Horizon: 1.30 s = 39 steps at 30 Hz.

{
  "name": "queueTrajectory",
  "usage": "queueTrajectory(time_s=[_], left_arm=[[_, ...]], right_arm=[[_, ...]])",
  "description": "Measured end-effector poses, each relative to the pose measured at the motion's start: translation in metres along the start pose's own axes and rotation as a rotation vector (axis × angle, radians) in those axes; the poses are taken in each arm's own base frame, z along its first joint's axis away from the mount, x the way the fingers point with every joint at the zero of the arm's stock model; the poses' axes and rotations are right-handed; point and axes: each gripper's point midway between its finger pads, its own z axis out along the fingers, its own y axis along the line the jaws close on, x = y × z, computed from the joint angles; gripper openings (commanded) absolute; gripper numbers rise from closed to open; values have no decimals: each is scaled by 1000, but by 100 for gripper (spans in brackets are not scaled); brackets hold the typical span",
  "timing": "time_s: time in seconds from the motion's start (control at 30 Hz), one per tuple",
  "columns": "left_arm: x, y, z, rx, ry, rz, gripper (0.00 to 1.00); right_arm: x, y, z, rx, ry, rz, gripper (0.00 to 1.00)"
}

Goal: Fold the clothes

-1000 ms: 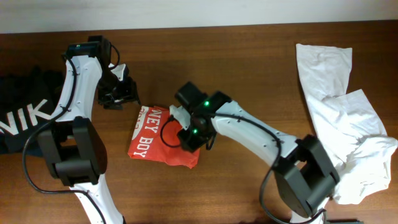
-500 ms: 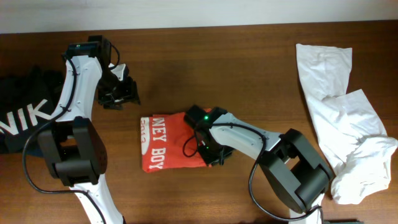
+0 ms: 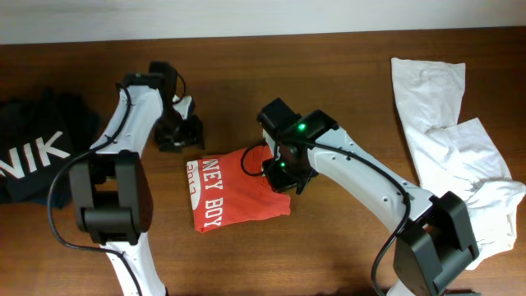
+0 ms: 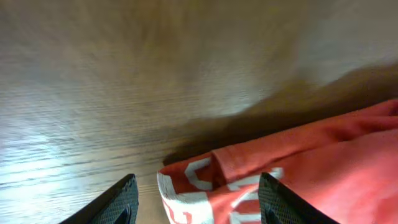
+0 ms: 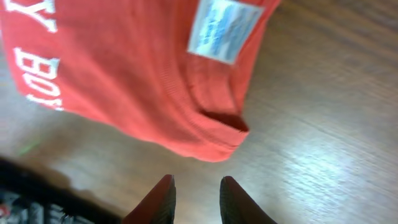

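The orange-red T-shirt (image 3: 234,196) with white letters lies folded into a small rectangle at the table's middle. My left gripper (image 3: 177,134) hovers just off its upper-left corner. In the left wrist view that corner (image 4: 208,183) lies between the widely open fingers (image 4: 118,202). My right gripper (image 3: 284,168) is above the shirt's upper-right edge. In the right wrist view its gripper (image 5: 198,200) is narrowly open over bare wood, just short of the shirt's hem (image 5: 211,140). A white label (image 5: 224,28) shows on the cloth. Nothing is held.
A plain white shirt lies crumpled along the right side. A navy shirt with white letters (image 3: 37,156) sits at the far left edge. The wooden table (image 3: 329,66) ends at a pale wall at the back.
The orange-red shirt slid right and flattened. My right gripper let go of it and moved back off its right edge. My left arm swung right toward the shirt's upper-left corner.
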Motion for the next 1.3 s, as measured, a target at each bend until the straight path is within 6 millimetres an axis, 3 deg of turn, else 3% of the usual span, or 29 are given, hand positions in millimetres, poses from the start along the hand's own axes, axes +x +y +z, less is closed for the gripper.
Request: queueTrajectory(time_s=[0.13, 0.2, 0.3, 0.4, 0.53, 0.63, 0.73, 0.8, 0.87, 1.0, 1.13, 1.23, 1.3], left_arm=[[29, 12, 29, -28, 86, -17, 61], [48, 17, 37, -44, 150, -29, 55], [89, 23, 37, -71, 306, -52, 45], [133, 27, 25, -104, 487, -74, 46], [146, 28, 18, -118, 548, -81, 53], [141, 29, 20, -120, 525, -84, 58], [121, 29, 14, -117, 459, -86, 59], [96, 28, 2, -110, 374, -82, 63], [62, 24, -16, -98, 253, -71, 73], [8, 5, -33, -9, 45, -35, 84], [-13, -22, -36, 148, -42, 86, 93], [-13, -36, -39, 230, -55, 182, 97], [-13, -42, -41, 264, -65, 248, 98]], right_arm=[[6, 9, 9, -27, 41, -18, 27], [11, 11, 18, -36, 74, -20, 27], [23, 7, 30, -35, 119, -9, 27], [37, 1, 45, -32, 163, -15, 27], [35, -3, 64, -38, 131, -39, 29], [24, -7, 74, -28, 71, -58, 33], [6, -11, 81, -1, -1, -73, 33], [-3, -14, 88, 11, -26, -91, 33], [-9, -17, 96, 13, -36, -107, 34], [-36, -27, 92, 6, -130, -134, 39], [-42, -55, 77, 43, -88, -81, 50], [-50, -72, 42, 72, -64, -32, 53], [-54, -73, 19, 83, -55, -27, 55]])
